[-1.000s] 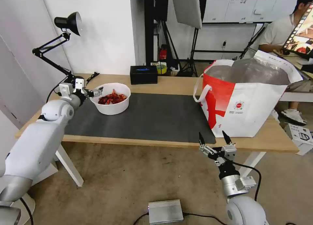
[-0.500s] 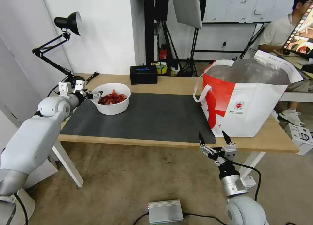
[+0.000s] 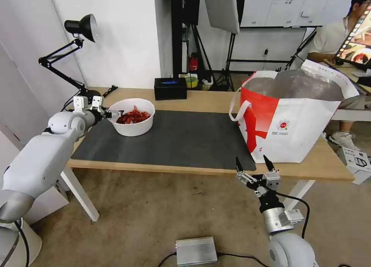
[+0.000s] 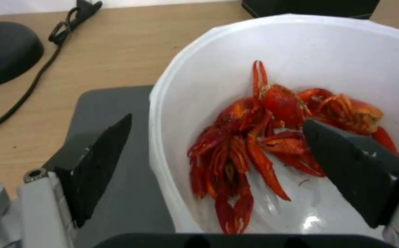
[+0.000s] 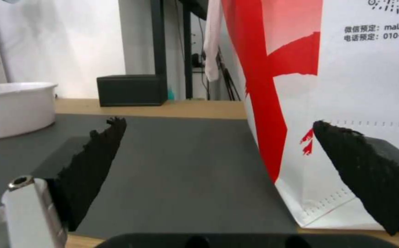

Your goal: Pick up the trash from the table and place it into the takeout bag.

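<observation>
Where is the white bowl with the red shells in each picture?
Head view: the bowl sits on the mat's far left part, at the left tool.
Left wrist view: the bowl is close up, its near rim between the open tool's fingers.
Right wrist view: the bowl is at the picture's edge, far off.
Shared landmark: the black box behind it.

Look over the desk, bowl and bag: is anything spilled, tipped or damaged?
Nothing stands out. The white bowl sits upright on the mat with the crayfish shells inside. The takeout bag stands upright, mouth open. The left gripper straddles the bowl's rim, open; the right gripper waits just in front of the table edge.
</observation>
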You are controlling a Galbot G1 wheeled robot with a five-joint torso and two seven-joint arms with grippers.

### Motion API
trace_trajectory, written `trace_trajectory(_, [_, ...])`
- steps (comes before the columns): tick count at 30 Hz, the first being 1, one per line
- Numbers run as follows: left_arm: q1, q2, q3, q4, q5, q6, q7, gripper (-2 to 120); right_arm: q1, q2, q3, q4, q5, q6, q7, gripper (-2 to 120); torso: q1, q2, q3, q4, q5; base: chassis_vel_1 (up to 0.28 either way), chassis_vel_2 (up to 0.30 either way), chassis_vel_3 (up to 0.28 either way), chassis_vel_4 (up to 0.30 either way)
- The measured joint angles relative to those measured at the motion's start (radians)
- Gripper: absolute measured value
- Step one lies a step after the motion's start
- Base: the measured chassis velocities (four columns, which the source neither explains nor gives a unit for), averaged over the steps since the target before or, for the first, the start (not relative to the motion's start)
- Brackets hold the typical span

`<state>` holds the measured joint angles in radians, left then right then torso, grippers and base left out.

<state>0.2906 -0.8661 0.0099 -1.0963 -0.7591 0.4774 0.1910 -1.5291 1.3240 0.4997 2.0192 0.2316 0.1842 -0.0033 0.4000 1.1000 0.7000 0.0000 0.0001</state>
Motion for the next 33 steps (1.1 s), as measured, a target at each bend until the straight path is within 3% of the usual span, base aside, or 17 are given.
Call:
trace_trajectory(16, [-0.001, -0.022, 0.003, 0.028, 0.019, 0.003, 0.0, 100, 0.0, 0.0, 0.0, 0.0, 0.0, 0.0, 0.0, 100, 0.0, 0.0, 0.0, 0.0, 0.0, 0.0, 0.0, 0.0, 0.0])
trace_trajectory(33, [0.01, -0.033, -0.002, 0.039, 0.057, -0.008, 0.019, 41, 0.0, 0.0, 0.0, 0.0, 0.0, 0.0, 0.0, 100, 0.0, 0.0, 0.0, 0.0, -0.0003, 0.0, 0.0, 0.0, 0.0])
